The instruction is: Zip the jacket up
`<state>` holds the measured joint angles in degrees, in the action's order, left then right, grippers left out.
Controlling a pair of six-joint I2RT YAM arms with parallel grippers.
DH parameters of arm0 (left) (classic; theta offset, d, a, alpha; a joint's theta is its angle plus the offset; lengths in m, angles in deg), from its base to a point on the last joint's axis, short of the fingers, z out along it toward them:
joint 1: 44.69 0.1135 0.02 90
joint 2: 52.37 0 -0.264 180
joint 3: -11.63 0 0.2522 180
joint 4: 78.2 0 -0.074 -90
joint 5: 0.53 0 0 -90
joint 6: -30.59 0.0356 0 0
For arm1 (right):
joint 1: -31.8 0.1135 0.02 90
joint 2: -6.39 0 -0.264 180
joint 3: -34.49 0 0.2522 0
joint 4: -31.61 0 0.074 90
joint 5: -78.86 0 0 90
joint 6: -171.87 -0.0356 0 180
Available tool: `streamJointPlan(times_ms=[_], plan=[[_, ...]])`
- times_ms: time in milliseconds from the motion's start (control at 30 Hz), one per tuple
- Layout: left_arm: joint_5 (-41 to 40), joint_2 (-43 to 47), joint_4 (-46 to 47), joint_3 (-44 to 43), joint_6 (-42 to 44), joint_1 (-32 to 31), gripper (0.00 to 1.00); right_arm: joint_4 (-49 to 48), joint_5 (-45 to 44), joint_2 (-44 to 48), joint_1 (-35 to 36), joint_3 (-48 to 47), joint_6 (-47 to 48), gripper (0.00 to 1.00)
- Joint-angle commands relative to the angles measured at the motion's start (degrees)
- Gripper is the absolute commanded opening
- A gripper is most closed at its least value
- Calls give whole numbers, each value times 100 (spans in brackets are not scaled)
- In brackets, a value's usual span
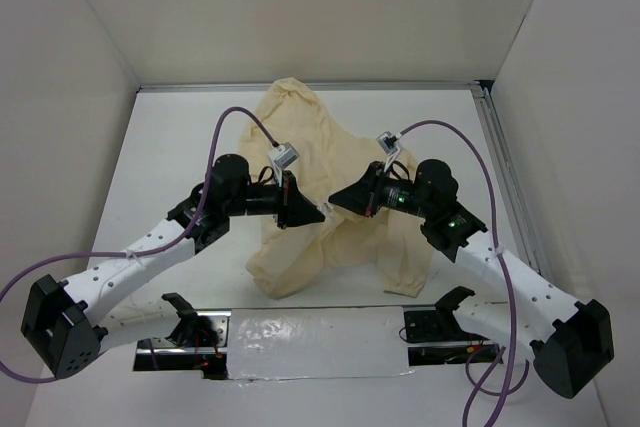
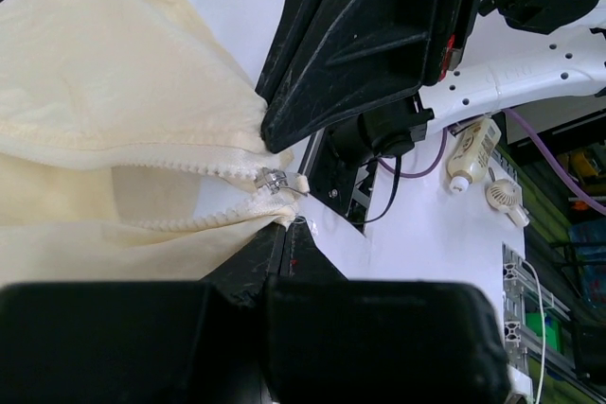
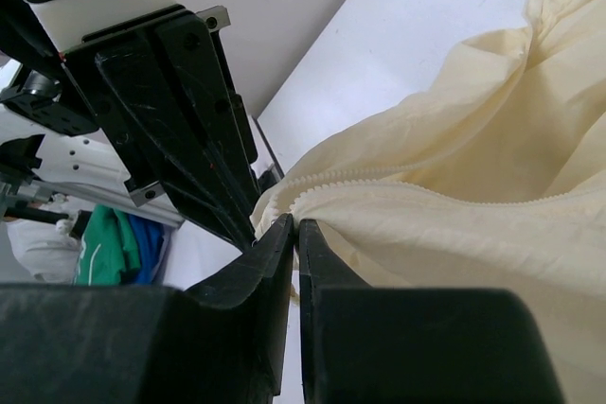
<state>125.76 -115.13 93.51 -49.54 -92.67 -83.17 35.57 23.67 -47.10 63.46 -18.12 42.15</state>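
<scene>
The cream jacket [image 1: 320, 162] lies wrinkled in the middle of the white table. Both grippers meet at its near edge, by the zip's lower end. My left gripper [image 1: 308, 214] is shut on the jacket's edge [image 2: 142, 234], just below the zip. The metal zip slider [image 2: 273, 180] sits at the end of the two tooth rows, which stand apart to its left. My right gripper [image 1: 336, 205] is shut on the jacket's edge [image 3: 426, 234] next to the zip teeth [image 3: 379, 177]. Each gripper's black fingers show close by in the other's wrist view.
White walls enclose the table on the left, back and right. A shiny foil-covered strip [image 1: 310, 339] runs along the near edge between the arm bases. Purple cables [image 1: 235, 122] loop above both wrists. A metal rail [image 1: 505, 167] runs along the table's right side.
</scene>
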Motion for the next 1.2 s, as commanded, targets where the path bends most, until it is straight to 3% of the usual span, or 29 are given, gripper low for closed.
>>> streamJointPlan(times_ms=[0,133,233,467,633,933,1167], plan=[[53,-8,489,-347,-32,-2,0,-224,246,41,121,-193,62,12],[53,-43,534,-321,-85,-2,0,-241,413,-117,147,-220,61,15],[27,-52,516,-338,-85,-2,0,-312,404,-56,165,-167,44,0],[387,-192,622,-163,-199,-45,0,-1137,-17,76,182,-17,-728,0],[-17,-377,236,-101,-216,-502,0,-1305,-343,32,130,-140,-958,0],[-702,-184,-152,-66,-225,-1345,0,-752,-580,313,-362,-281,-853,0],[-1035,-237,-354,-39,-436,-1487,0,-190,-203,489,-547,-412,-572,0]])
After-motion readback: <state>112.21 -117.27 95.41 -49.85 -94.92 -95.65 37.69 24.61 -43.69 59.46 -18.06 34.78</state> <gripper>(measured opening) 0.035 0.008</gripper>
